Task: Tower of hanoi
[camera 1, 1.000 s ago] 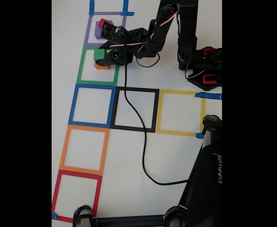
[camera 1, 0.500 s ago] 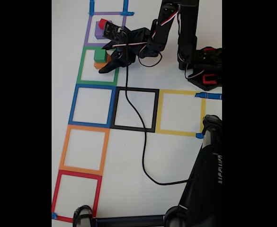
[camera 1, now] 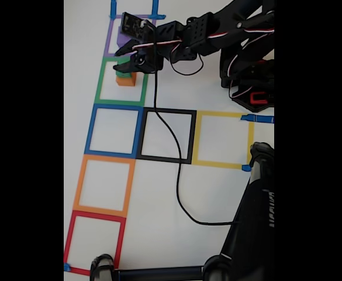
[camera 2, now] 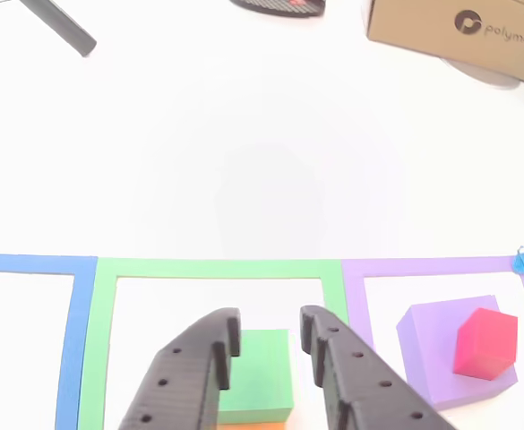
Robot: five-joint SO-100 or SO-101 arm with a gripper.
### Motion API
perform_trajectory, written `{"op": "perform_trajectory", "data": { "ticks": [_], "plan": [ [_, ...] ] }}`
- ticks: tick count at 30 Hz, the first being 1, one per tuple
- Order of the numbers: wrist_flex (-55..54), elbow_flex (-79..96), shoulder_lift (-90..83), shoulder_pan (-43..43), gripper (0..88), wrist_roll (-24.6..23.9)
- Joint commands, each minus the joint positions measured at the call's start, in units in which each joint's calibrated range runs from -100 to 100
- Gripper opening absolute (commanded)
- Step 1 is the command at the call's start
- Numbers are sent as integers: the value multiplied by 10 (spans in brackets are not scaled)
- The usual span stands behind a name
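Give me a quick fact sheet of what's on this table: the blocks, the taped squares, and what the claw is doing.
Green taped square: holds a green cube stacked on an orange block
Purple taped square: holds a small red cube on a larger purple cube
Black two-finger gripper: open, fingers either side of the green cube's top
Other taped squares: blue, black, yellow, orange, red

In the fixed view my arm hides most of the green cube (camera 1: 123, 74) and the purple cube (camera 1: 120, 38). In the other view the bottom edge cuts off my fingers (camera 2: 190, 376) and the orange block (camera 2: 248, 426). The box (camera 2: 459, 31) runs off top-right.
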Motion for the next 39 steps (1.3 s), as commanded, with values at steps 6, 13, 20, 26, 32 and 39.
{"op": "perform_trajectory", "data": {
  "ticks": [6,13,20,26,32,39],
  "plan": [
    [470,-298,-110,76,0,4],
    [702,-554,-67,125,1,4],
    [854,-696,-42,163,1,4],
    [751,-539,-82,224,92,4],
    [477,-288,-115,274,210,4],
    [134,-104,-32,282,262,4]
  ]
}}
